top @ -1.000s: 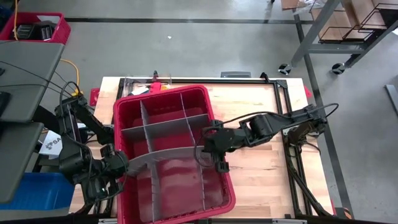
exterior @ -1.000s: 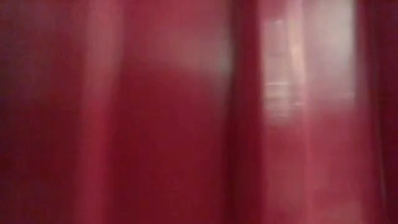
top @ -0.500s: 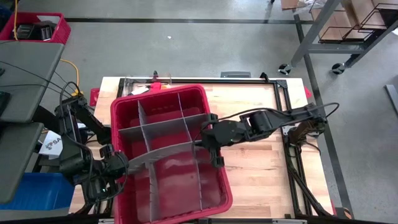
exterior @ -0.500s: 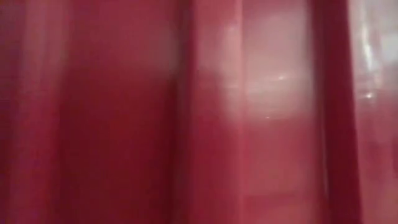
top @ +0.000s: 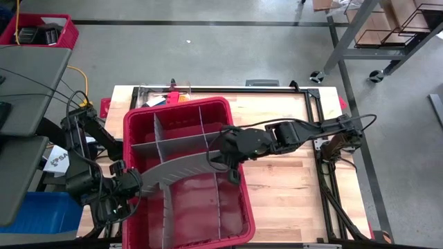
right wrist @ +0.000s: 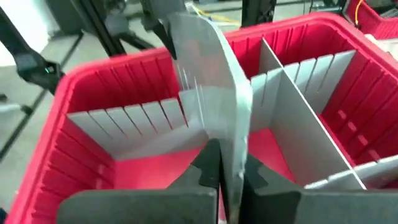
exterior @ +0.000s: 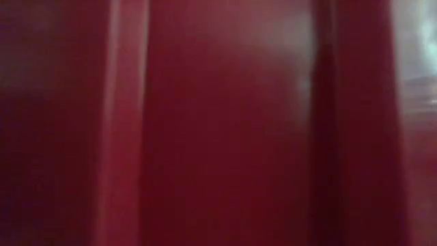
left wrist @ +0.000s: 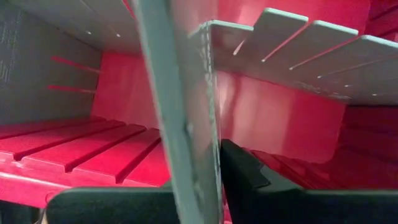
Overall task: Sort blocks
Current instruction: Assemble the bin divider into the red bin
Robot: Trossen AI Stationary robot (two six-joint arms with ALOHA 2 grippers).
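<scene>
Blocks unseen; red bin shifted leftward.

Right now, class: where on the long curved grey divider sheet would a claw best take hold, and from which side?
Grip the divider sheet at its thin upper edge near an end, coming from above. It stands on edge in the red bin, so only that edge is free. Left claw and right claw pinch it so.
</scene>
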